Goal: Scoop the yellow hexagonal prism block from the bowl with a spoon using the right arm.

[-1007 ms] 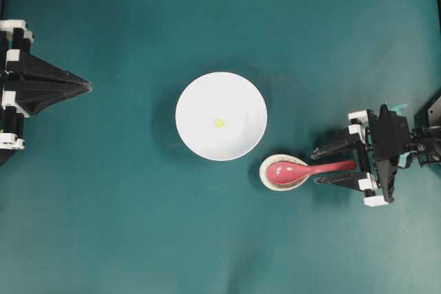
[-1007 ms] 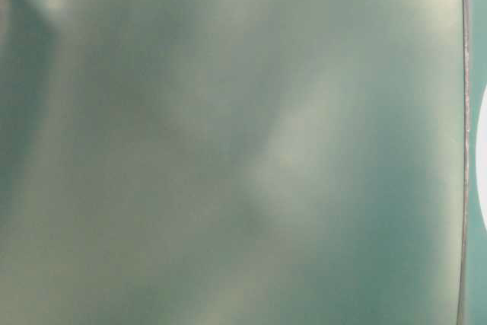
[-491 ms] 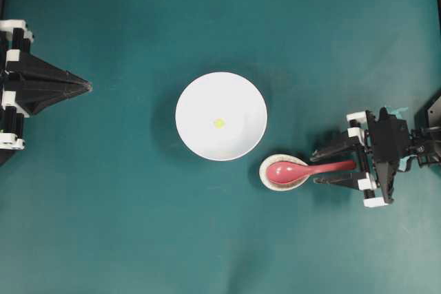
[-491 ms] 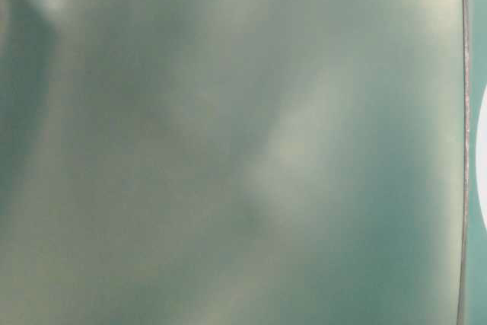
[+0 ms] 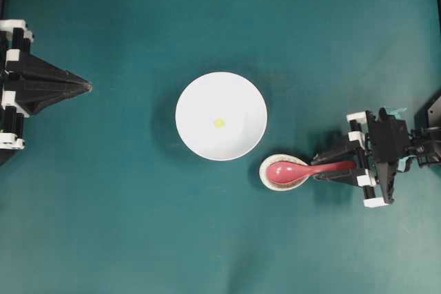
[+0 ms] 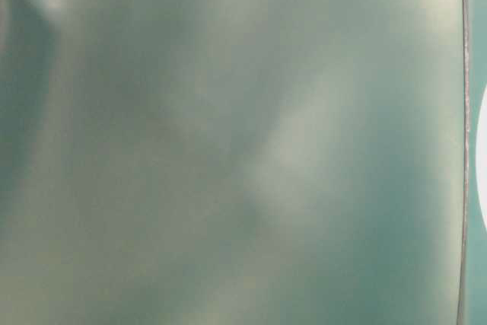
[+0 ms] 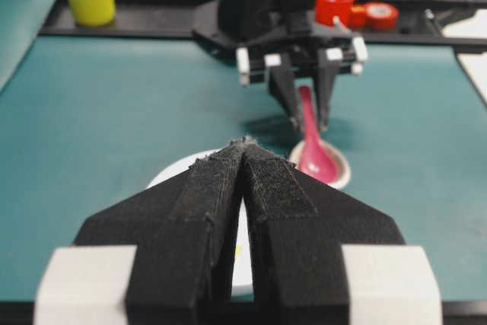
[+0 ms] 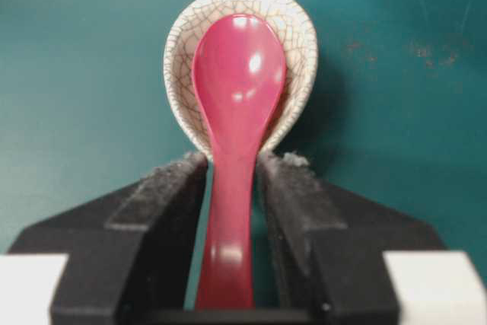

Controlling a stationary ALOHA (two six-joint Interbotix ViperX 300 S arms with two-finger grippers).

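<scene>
Seen from overhead: white bowl (image 5: 221, 116) near the middle of the teal worktop (image 5: 138, 225), with the yellow hexagonal prism block (image 5: 219, 122) lying inside near its centre, too small there for its facets to be made out. Just beside the bowl's lower right rim, the speckled spoon rest (image 5: 264, 171), carrying the scoop of the pink-red spoon (image 5: 293, 169); handle pointing right, into the right gripper (image 5: 324, 168).

In the right wrist view: fingers (image 8: 163, 211) narrowed to either side of the handle, a thin sliver of gap visible on each side; actual contact with the handle impossible to tell. Handle end cut off by the bottom edge. Bowl reduced to a white sliver at the top right corner.

Left gripper (image 5: 88, 87) parked at the far left, well apart from everything, fingers pressed together to a point, holding nothing. In its wrist view, most of the bowl hidden behind those fingers.

Table-level view: mostly a blurred greenish haze, with a thin sharp line and a white sliver at the right; nothing identifiable.
</scene>
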